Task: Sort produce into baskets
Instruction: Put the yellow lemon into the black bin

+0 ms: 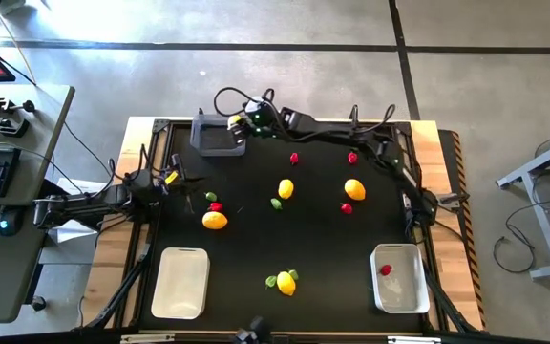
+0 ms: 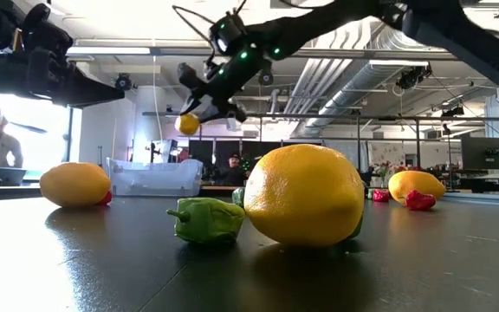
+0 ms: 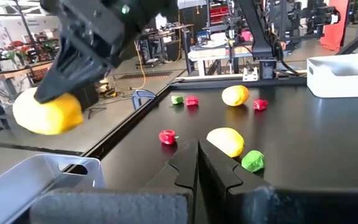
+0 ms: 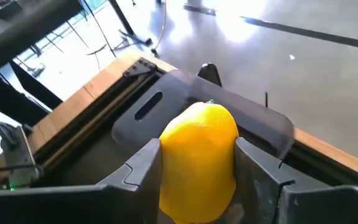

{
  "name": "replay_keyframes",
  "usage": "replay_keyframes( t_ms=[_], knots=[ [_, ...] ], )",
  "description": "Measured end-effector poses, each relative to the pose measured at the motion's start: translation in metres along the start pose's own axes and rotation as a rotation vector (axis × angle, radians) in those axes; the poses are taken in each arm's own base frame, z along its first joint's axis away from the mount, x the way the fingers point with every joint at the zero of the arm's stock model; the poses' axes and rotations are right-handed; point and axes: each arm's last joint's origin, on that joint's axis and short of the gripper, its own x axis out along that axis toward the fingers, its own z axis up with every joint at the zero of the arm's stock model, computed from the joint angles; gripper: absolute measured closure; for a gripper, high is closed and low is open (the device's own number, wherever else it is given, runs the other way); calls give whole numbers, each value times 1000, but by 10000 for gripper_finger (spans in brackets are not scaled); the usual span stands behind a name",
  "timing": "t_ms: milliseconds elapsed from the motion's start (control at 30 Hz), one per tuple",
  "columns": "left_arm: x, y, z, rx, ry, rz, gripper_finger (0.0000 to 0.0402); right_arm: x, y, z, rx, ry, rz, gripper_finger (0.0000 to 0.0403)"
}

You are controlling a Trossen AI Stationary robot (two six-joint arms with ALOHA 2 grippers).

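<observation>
My right gripper (image 1: 239, 121) reaches to the table's far left and is shut on a yellow lemon (image 4: 199, 158), held above the dark grey basket (image 1: 205, 134). The basket also shows in the right wrist view (image 4: 260, 118). My left gripper (image 3: 197, 163) is shut and empty at the table's left side (image 1: 185, 183), near a lemon (image 1: 215, 221) with a red piece and a green piece beside it. More lemons (image 1: 285, 188) (image 1: 354, 188) (image 1: 286, 283), red pieces (image 1: 294, 158) and green pieces (image 1: 276, 203) lie on the black mat. My right gripper pinches the lemon's two opposite sides (image 4: 166, 149) between its two fingers (image 4: 143, 171). The lemon sits at the fingers' free ends (image 3: 45, 112). The fingers slant down from the table's right. The lemon is lifted clear, above the dark grey basket.
One white basket (image 1: 180, 256) stands at the near left. Another white basket (image 1: 411, 287) at the near right holds one red piece (image 1: 386, 269). In the low view a large lemon (image 2: 306, 195) and a green piece (image 2: 206, 219) lie close to the camera.
</observation>
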Motion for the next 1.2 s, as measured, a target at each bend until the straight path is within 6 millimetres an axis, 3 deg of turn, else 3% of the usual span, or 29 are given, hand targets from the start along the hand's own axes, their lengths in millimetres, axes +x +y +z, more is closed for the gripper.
replay_keyframes(
  t_ms=[167,467,767,1200],
  knots=[
    [0,0,0,-8,-1,1,402,25,-2,-12,-5,23,-13,253],
    [0,0,0,-18,-1,0,402,47,-7,-28,-9,46,-27,253],
    [0,0,0,-23,-1,0,402,55,-10,-34,-51,20,-52,253],
    [0,0,0,-19,-1,0,401,55,-3,-38,-307,2,-74,253]
  ],
)
